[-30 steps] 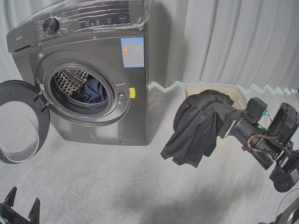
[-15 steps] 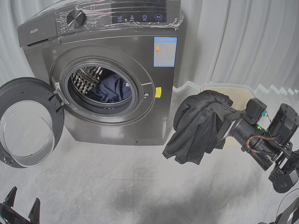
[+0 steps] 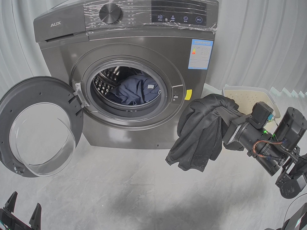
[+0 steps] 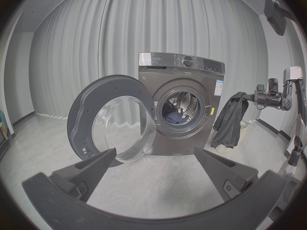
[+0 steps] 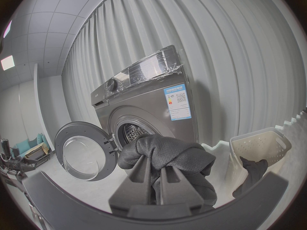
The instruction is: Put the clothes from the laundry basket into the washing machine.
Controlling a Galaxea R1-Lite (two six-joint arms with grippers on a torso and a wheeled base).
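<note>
The floor (image 3: 128, 192) is pale grey stone-look tile with faint veins and thin joints. Pleated white curtains (image 3: 255, 32) hang from ceiling to floor behind everything. The right wrist view shows a panelled ceiling (image 5: 41, 19) with lit squares, and a teal sofa (image 5: 30, 146) far off across the room.

A dark grey washing machine (image 3: 128, 45) stands on the floor against the curtains. Its round door (image 3: 38, 125) is swung wide open to the robot's left, and a navy garment (image 3: 137, 90) lies in the drum. Just to the machine's right stands a cream laundry basket (image 3: 252, 91) with perforated walls.

Clear plastic film covers the machine's control panel (image 3: 179, 18), which has a round knob (image 3: 110, 13) and a row of small lit icons. White lettering (image 3: 55, 24) sits on the drawer front at the upper left. A blue-and-white label (image 3: 200, 54) with fine print is stuck on the upper right of the front, and a small yellow sticker (image 3: 188, 94) sits beside the door opening.

The right gripper (image 5: 155, 165) has its fingers closed on a black garment (image 3: 198, 128). The garment hangs in the air above the floor, in front of the basket and beside the machine's lower right corner. The left gripper (image 4: 154, 150) is low at the robot's left, with its fingers spread wide and nothing between them.
</note>
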